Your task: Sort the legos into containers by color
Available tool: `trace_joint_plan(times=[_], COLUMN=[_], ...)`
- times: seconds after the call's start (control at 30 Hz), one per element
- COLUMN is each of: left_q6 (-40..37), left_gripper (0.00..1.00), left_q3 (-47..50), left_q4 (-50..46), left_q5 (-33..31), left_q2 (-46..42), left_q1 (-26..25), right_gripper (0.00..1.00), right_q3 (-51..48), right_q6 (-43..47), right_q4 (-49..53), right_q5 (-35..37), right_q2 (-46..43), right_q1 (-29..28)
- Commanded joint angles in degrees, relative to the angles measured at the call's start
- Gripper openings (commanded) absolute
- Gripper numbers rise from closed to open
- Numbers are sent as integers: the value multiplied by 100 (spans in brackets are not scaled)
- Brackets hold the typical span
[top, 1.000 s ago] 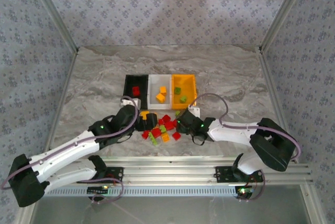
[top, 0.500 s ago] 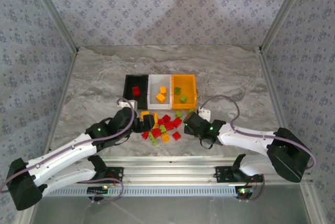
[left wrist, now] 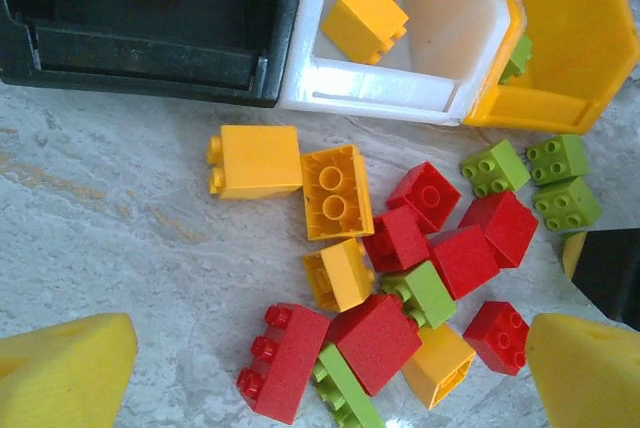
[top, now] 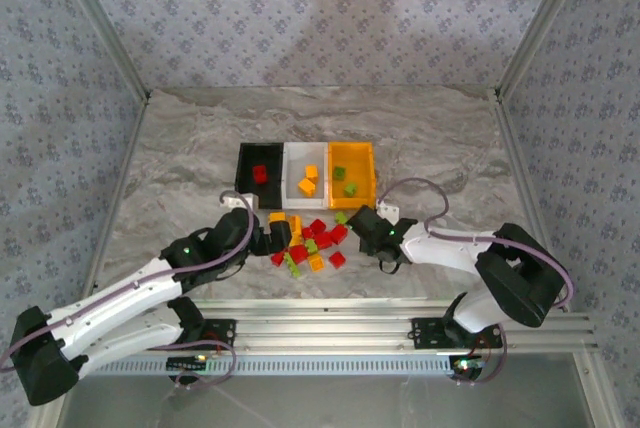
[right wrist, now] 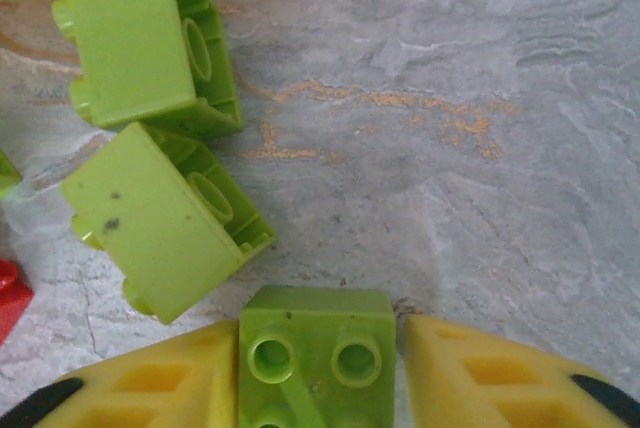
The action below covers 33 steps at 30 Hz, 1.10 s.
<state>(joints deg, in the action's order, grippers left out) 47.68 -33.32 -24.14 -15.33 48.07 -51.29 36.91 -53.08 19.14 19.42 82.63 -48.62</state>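
From above, your left claw (top: 280,235) sits at the left edge of the loose bricks (top: 312,240) and your right claw (top: 357,225) at their right edge, both just in front of the black bin (top: 248,158), white bin (top: 295,156) and orange bin (top: 362,160); with both working one heap, the arms could knock each other. At the left wrist, that claw is spread wide over the heap, holding nothing; lowered like that, it may catch several bricks together. At the right wrist, the claw pinches a green brick (right wrist: 315,348) low on the table (right wrist: 480,148), two more green bricks (right wrist: 160,208) just beside it; the hold looks near the fingertips, so it could twist free.
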Motion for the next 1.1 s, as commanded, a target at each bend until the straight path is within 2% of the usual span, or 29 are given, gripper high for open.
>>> trace_joint_plan(times=[0.0, 0.17, 0.3, 0.4, 0.57, 0.73, 0.8, 0.93, 1.07], left_q6=[31, 26, 101, 171, 233, 309, 338, 291, 97], left_gripper=[100, 100, 100, 100, 99, 100, 100, 99, 99], left_q3=[1, -1, 118, 219, 313, 379, 370, 352, 387], left_q4=[-188, -440, -560, -568, -602, -614, -686, -698, -454], left_q5=[-219, -370, -452, -412, -253, -68, -42, 51, 214], left_q2=[-134, -246, -369, -466, -502, -408, -380, -331, -322], left_q1=[-22, -15, -13, -14, -13, -13, -13, -13, 30], right_gripper=[40, 36, 36, 37, 38, 40, 44, 68, 75], right_q3=[77, 517, 1208, 1842, 3077, 3980, 4197, 4487, 4422], right_q6=[267, 728, 1132, 1500, 1895, 1962, 1955, 1922, 1928], right_q4=[-31, 524, 711, 556, 563, 551, 568, 574, 503], right_q5=[-145, -185, -342, -480, -479, -526, -531, -636, -613], right_q2=[-323, -1175, -1146, -554, 907, 1882, 2134, 2328, 1979], right_q1=[-79, -357, -219, 224, 863, 1231, 1298, 1330, 1266])
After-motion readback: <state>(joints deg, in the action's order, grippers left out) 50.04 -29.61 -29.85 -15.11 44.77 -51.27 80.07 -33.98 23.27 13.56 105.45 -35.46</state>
